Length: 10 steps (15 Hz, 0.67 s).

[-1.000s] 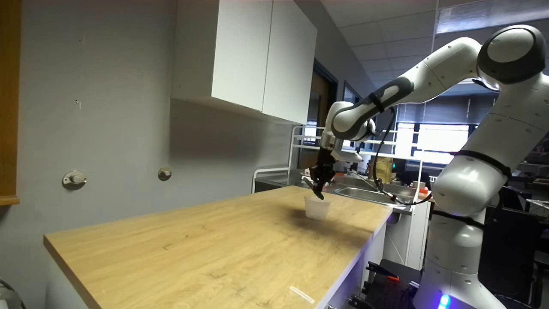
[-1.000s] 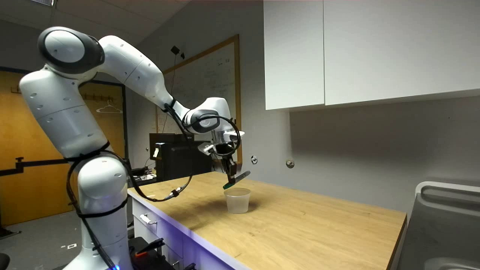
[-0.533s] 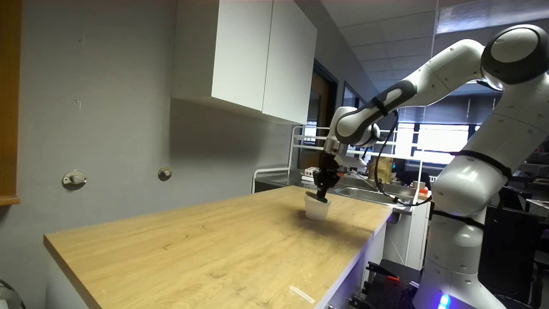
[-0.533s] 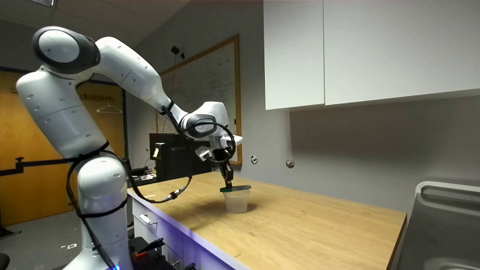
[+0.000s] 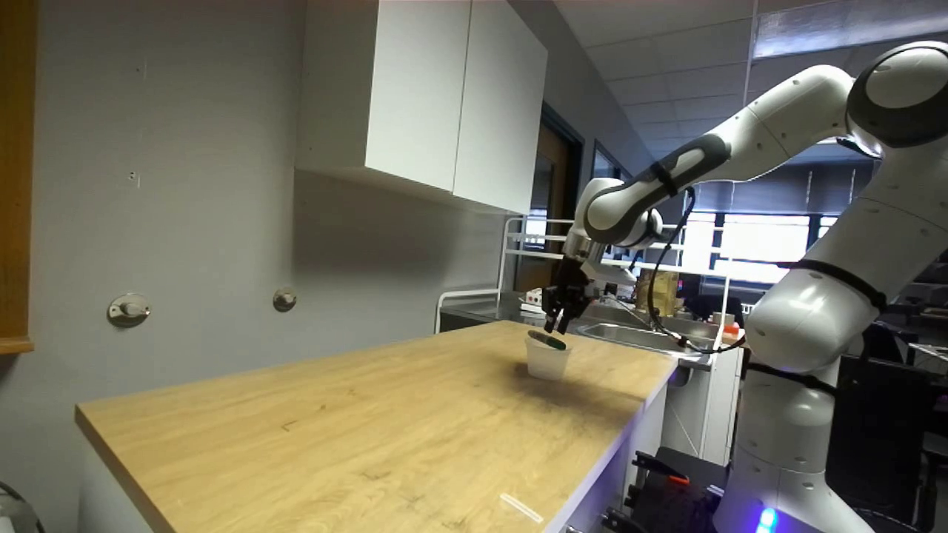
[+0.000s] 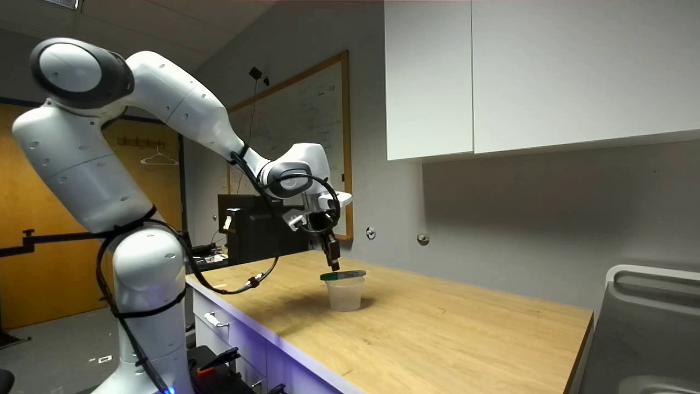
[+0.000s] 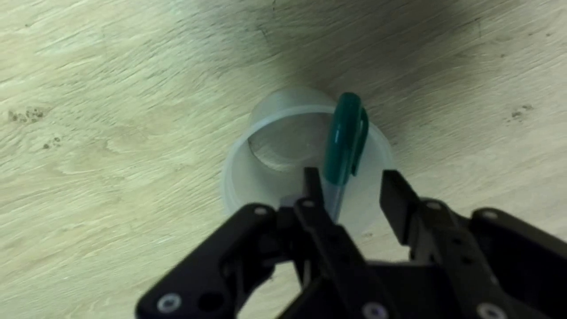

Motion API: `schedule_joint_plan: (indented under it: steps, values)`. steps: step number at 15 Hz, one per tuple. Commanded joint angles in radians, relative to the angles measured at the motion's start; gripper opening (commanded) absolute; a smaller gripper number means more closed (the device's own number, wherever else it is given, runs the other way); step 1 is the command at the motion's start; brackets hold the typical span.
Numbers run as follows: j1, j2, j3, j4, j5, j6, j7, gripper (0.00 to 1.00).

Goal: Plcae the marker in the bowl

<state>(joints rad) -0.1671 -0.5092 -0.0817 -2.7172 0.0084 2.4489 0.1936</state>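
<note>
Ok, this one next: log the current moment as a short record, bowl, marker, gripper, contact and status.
bowl: translucent, upright on the wood-look countertop
marker: green-capped, lying across the bowl's rim, cap end jutting past it
gripper: open, over the bowl
contact: cannot tell whether gripper touches marker
status: marker on top of the bowl, not down inside

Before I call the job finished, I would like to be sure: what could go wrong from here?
The marker lies across the rim of the bowl, one end jutting past it, so it might roll off onto the counter.
The open pincer hangs close above the marker, contact unclear; a sideways move could nudge it off or perhaps tip the bowl.
</note>
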Motion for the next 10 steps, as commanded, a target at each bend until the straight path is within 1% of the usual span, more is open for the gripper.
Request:
schedule_joint_plan:
  steps: [1, 2, 4, 5, 6, 8, 10]
  values:
    - [-0.004, -0.036, 0.001, -0.011, 0.018, -0.007, 0.000, 0.71]
    - [-0.003, -0.038, 0.001, -0.011, 0.019, -0.007, -0.002, 0.80]
    - [-0.001, -0.040, 0.002, -0.008, 0.020, -0.014, -0.002, 0.93]
    - [-0.006, -0.013, 0.006, 0.001, 0.006, -0.004, -0.004, 0.99]
    - [-0.006, -0.013, 0.006, 0.001, 0.006, -0.004, -0.004, 0.84]
    - [-0.006, -0.010, 0.006, 0.001, 0.006, -0.004, -0.004, 0.99]
    - [-0.006, -0.009, 0.006, 0.001, 0.006, -0.004, -0.004, 1.00]
